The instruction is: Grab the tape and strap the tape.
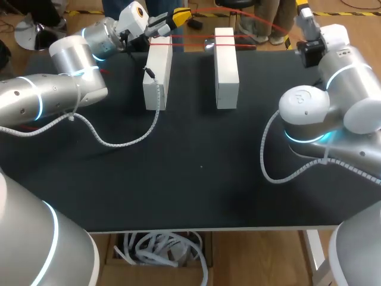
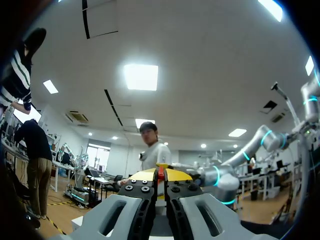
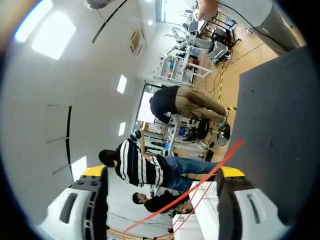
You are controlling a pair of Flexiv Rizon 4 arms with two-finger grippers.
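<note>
A thin red tape point(image 1: 196, 40) runs across the far ends of two white blocks, the left block point(image 1: 158, 71) and the right block point(image 1: 226, 67). Above the far end of the left block, my left gripper point(image 1: 181, 16) is shut on the red tape point(image 2: 161, 172), which shows between its yellow tips point(image 2: 160, 176). My right arm point(image 1: 333, 65) rises at the far right corner. Its gripper point(image 3: 162, 171) is open, fingers wide apart. The tape point(image 3: 200, 187) passes through the gap between them without touching either finger, and a white block point(image 3: 207, 210) lies beyond.
The blocks stand side by side on a black table point(image 1: 196, 179). The left arm's white cable point(image 1: 119, 142) loops over the table beside the left block. The right arm's cable point(image 1: 286, 173) curls near its base.
</note>
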